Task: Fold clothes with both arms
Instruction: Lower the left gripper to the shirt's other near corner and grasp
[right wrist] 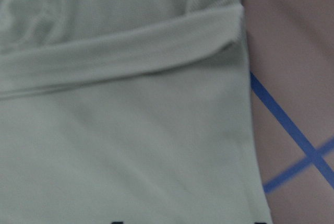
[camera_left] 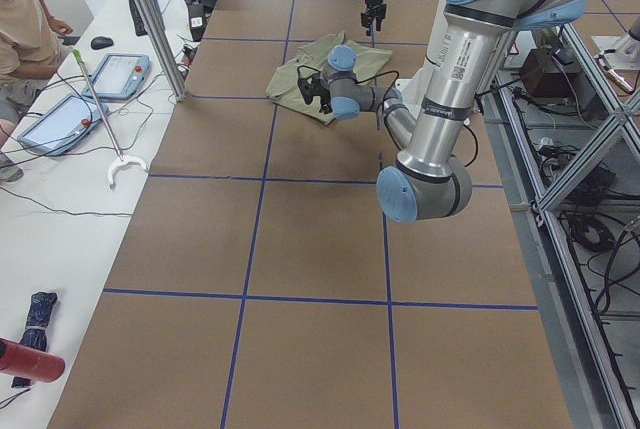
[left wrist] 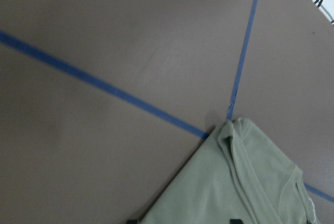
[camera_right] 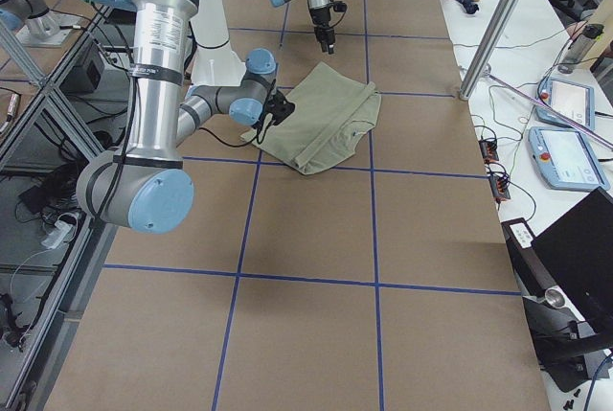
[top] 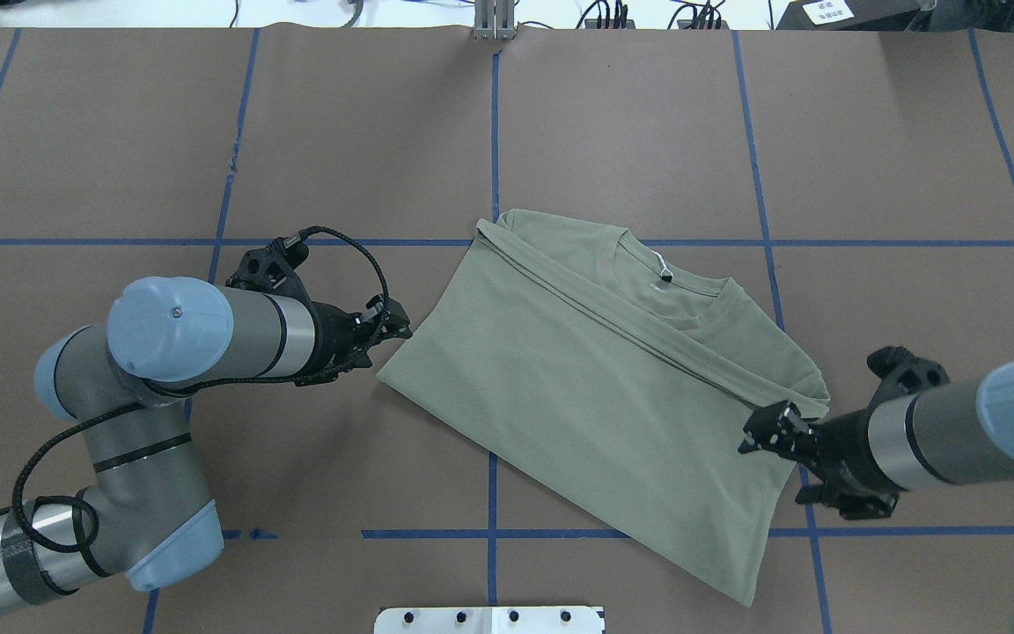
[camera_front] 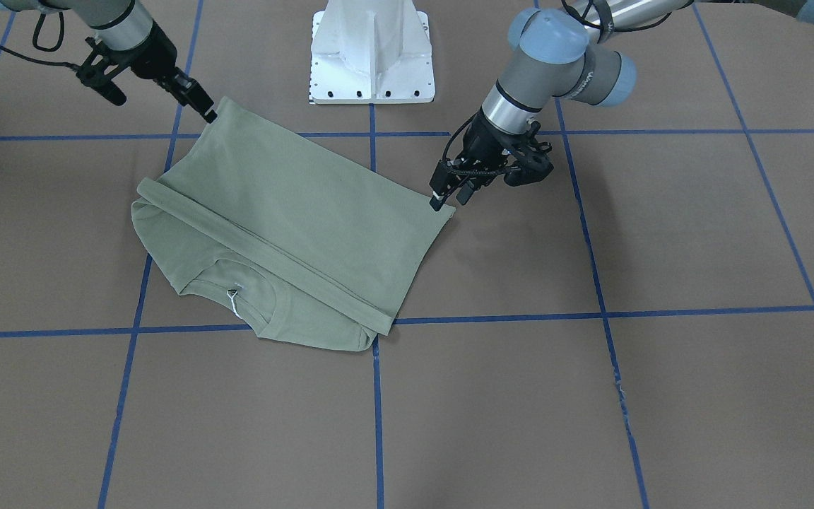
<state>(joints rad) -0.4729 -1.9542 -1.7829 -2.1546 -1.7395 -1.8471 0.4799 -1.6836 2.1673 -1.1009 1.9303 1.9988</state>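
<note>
The pale sage-green shirt point(camera_front: 294, 205) lies flat on the brown table, folded, with a sleeve band across it and the collar and white neck tag point(top: 661, 269) showing. It also shows in the overhead view point(top: 577, 379). My left gripper point(camera_front: 447, 200) point(top: 397, 324) is open just beside the shirt's corner, and the left wrist view shows that corner point(left wrist: 235, 187) between the fingertips. My right gripper point(camera_front: 205, 113) point(top: 755, 431) is open at the opposite edge. The right wrist view looks down on the shirt point(right wrist: 120, 130) near its folded band.
The white base pedestal point(camera_front: 372, 49) stands at the robot's edge of the table, close to the shirt. Blue tape lines point(camera_front: 612, 316) cross the table. A side desk with tablets point(camera_left: 120, 74) and a metal post point(camera_left: 150, 19) borders the far side.
</note>
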